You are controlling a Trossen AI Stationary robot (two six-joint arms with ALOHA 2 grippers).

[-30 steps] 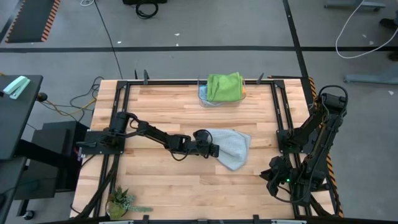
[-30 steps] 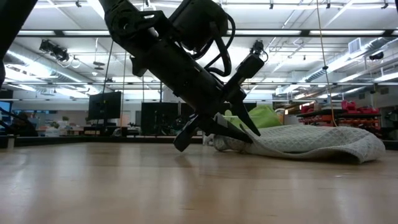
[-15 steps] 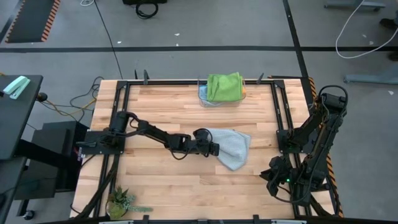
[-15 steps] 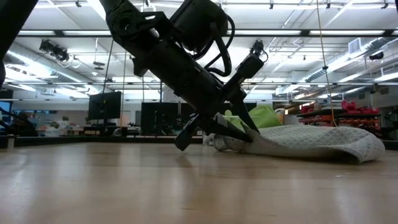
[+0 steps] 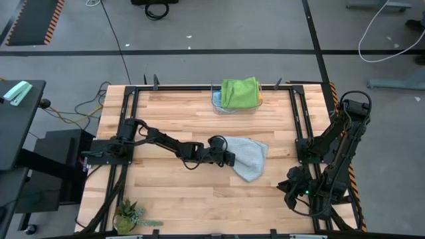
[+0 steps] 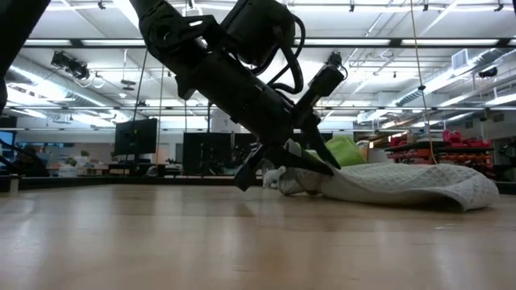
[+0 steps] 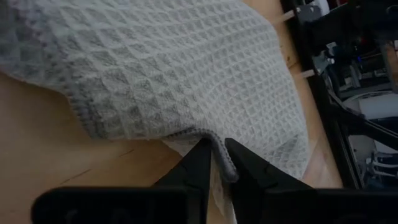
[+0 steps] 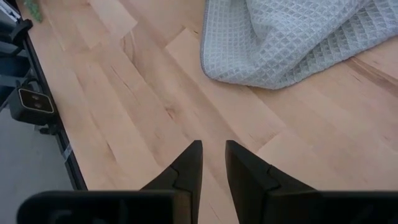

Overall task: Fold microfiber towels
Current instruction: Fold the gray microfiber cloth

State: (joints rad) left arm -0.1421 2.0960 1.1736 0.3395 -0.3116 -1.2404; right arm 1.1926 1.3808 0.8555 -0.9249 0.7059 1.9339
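The light grey towel lies crumpled in the middle of the table, its underside on the wood; it also shows in the low view and the right wrist view. My left gripper is at the towel's left end, low over the table, and is closing on the towel. The bright green towel lies folded on top of a pile at the table's far edge, with a sliver of yellow-orange showing beside it. My right gripper waits at the table's right side, empty, with a narrow gap between its fingers. My left gripper pinches the grey towel's hemmed edge between its two fingers, at the towel's left end. The fingers slant down from the table's left side. The held edge is raised a little off the wood, and the rest of the towel lies slack on the table.
A small potted plant stands at the table's near left corner. Black frame rails run along the table's sides. Bare wood lies near and left of the grey towel.
My left gripper has stayed in place and is closing on the towel's edge. The towel's left end has bunched up a little against the rest, which has stayed where it was.
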